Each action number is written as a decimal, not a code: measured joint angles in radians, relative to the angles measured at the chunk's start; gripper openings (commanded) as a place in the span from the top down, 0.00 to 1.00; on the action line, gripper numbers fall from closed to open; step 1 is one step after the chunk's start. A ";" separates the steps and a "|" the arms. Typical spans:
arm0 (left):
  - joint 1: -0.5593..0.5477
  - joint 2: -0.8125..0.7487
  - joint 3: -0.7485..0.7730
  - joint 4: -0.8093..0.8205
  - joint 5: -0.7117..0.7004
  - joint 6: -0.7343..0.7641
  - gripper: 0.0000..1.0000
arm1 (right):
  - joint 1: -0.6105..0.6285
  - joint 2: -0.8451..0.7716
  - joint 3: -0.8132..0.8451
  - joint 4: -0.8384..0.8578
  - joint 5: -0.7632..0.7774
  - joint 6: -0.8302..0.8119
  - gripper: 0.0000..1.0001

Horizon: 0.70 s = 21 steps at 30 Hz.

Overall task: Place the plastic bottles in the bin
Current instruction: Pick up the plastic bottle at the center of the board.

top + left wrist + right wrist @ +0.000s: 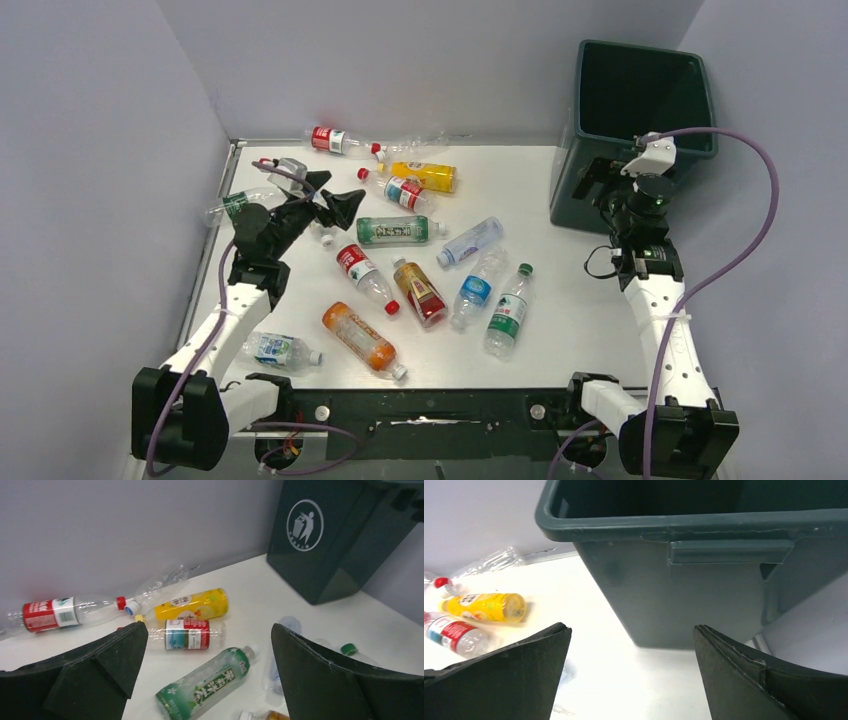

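Closest in the top view is the front edge of the table [560, 300], where the two arms are bolted. An orange bottle [360, 340] lies just behind it. Open white surface runs up the right side to the bin [578, 100], which stands in the far right corner. About a dozen bottles lie on their sides over the left and middle, and one clear bottle [235, 205] is right at the left edge. The left gripper [333, 195] hangs over the far-left cluster, jaws spread wide, holding nothing. The right gripper [600, 183] sits close by the bin's near wall, jaws likewise apart and empty.

From the left wrist, the two fingers [100, 670] stand wide apart, with only bottles on the table below. A green-label bottle [205, 682], a red-label bottle [187, 634] and a yellow bottle [192, 605] lie close together. A long bottle [65, 612] and a crushed bottle [160, 585] lie along the back wall. The bin is dark green with a white emblem [305, 525]. It stands upright to the right, with bare table between it and the bottles.

From the right wrist, the fingers [514, 680] are spread and touch nothing. The bin's flared rim fills the top of the view, with a moulded handle [729, 550] under it. The yellow bottle lies off to the left, well apart from the bin.
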 measured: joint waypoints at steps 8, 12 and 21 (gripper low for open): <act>-0.013 -0.011 -0.002 0.085 -0.063 -0.327 0.02 | 0.004 0.031 0.199 -0.274 -0.074 0.119 0.02; -0.031 -0.039 0.003 0.032 -0.112 -0.407 0.02 | -0.053 0.058 0.236 -0.355 -0.190 0.210 0.02; -0.080 -0.058 0.211 -0.293 -0.138 -0.388 0.02 | -0.180 0.079 0.023 -0.355 -0.522 0.346 0.02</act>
